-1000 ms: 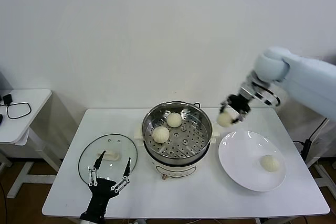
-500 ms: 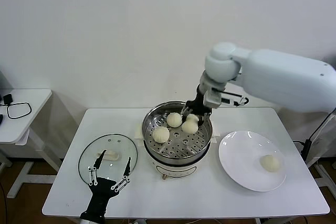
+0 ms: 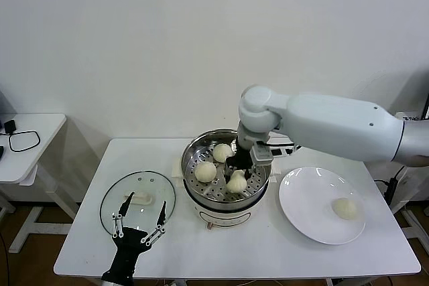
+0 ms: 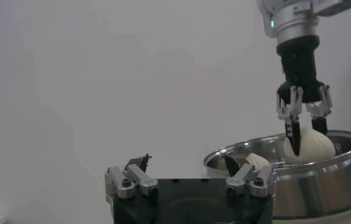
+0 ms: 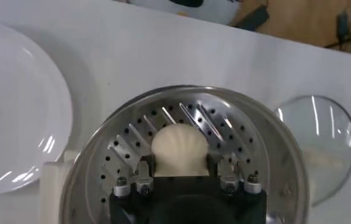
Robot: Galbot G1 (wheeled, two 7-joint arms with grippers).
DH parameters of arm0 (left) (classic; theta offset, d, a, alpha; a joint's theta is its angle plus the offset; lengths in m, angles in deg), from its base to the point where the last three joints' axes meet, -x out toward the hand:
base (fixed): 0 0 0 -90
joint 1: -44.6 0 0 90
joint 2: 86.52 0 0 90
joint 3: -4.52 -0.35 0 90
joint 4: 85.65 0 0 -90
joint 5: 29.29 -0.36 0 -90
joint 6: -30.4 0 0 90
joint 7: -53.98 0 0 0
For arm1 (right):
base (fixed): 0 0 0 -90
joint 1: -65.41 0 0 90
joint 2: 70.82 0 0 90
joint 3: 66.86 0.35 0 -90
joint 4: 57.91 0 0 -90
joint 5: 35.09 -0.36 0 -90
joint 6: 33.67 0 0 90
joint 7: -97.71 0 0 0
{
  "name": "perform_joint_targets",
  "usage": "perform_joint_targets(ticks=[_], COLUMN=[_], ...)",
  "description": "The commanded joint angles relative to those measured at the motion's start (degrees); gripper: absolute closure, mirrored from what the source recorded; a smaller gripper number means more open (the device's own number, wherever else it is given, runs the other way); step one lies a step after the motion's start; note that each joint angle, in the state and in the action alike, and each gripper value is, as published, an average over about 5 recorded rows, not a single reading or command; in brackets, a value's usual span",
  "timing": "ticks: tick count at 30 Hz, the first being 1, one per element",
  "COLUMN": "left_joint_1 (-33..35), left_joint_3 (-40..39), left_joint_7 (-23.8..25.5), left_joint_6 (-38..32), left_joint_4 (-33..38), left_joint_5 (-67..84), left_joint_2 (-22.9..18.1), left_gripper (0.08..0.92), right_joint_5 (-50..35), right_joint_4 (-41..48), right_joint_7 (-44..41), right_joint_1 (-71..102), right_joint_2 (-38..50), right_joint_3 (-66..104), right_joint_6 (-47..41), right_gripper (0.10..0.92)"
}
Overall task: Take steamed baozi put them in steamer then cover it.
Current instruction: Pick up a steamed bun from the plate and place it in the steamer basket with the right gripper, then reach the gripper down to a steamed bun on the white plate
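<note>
The steel steamer (image 3: 258,182) stands mid-table on its white base. Two baozi lie on its perforated tray, one at the back (image 3: 222,153) and one at the left (image 3: 205,171). My right gripper (image 3: 237,176) reaches down into the pot, shut on a third baozi (image 3: 236,182), which also shows between the jaws in the right wrist view (image 5: 179,150). A fourth baozi (image 3: 345,208) lies on the white plate (image 3: 305,199). The glass cover (image 3: 137,200) lies flat at the left. My left gripper (image 3: 139,222) hovers open at the cover's near edge.
A side table (image 3: 27,145) with a black cable stands at far left. The table's front edge runs just below the left gripper. The right arm's big white forearm (image 3: 335,125) spans above the plate and the steamer's right side.
My right gripper has carried the baozi from above the plate's far side leftward over the steamer, then down onto the front of the tray. The left arm has not moved.
</note>
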Motion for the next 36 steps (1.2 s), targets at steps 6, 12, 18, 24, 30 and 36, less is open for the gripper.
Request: perform_joint_targets(ticks=[6, 12, 18, 24, 30, 36], left_joint_1=[-0.15, -0.28, -0.35, -0.35, -0.45, -0.33], left_joint_3=[0.08, 0.2, 0.21, 0.18, 0.1, -0.1], left_joint_7=[-0.04, -0.05, -0.05, 0.04, 0.13, 0.15], left_joint_6=[-0.24, -0.27, -0.28, -0.21, -0.17, -0.09], left_joint_4=[-0.28, -0.52, -0.63, -0.67, -0.62, -0.19], left_joint_5=[0.07, 0.14, 0.15, 0.07, -0.14, -0.3], left_joint_2=[-0.1, -0.04, -0.05, -0.05, -0.02, 0.03], left_gripper=[0.177, 0.177, 0.177, 0.177, 0.177, 0.177], right_joint_5=[5.7, 6.24, 5.66, -0.9, -13.38, -27.08], right_joint_4=[1.02, 1.75, 1.2, -0.17, 3.7, 14.42], right_joint_7=[1.3, 2.38, 3.22, -2.28, -9.18, -13.35], right_joint_1=[4.25, 4.6, 3.81, -0.25, -3.85, -6.9], right_joint_2=[-1.39, -2.08, -1.43, 2.98, 10.72, 18.22], right_joint_3=[0.35, 0.27, 1.69, 7.07, 11.72, 8.86], right_joint_6=[2.41, 2.04, 0.83, -3.55, -17.17, -36.85], right_gripper=[0.404, 0.332, 0.215, 0.203, 0.203, 0.203])
